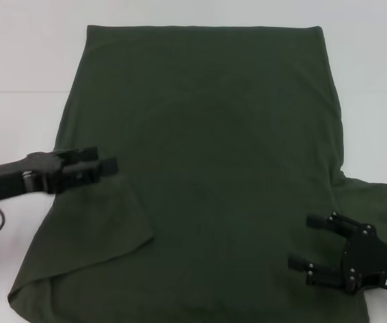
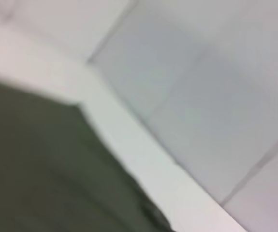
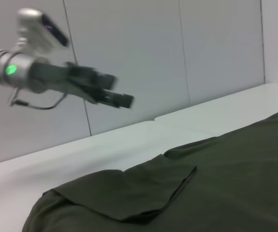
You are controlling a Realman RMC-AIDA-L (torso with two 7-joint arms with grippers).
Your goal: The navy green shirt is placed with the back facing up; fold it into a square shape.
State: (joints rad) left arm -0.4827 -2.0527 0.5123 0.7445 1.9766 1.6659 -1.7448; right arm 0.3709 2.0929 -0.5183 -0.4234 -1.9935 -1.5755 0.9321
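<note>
The navy green shirt (image 1: 213, 168) lies spread flat on the white table (image 1: 18, 67), and it also shows in the wrist views (image 2: 32, 169) (image 3: 226, 183). Its left sleeve (image 1: 106, 229) is folded inward over the body, seen as a flap (image 3: 129, 188). My left gripper (image 1: 107, 161) hangs above the shirt's left edge, raised off the cloth (image 3: 122, 92), open and holding nothing. The right sleeve (image 1: 375, 202) still sticks out sideways. My right gripper (image 1: 302, 242) is over the shirt's near right part beside that sleeve, open wide and empty.
Bare white table (image 1: 375, 81) surrounds the shirt on the left, right and far sides. The left wrist view shows the table edge (image 2: 129, 154) with wall panels (image 2: 216, 96) beyond. Grey wall panels (image 3: 177, 58) stand behind the table.
</note>
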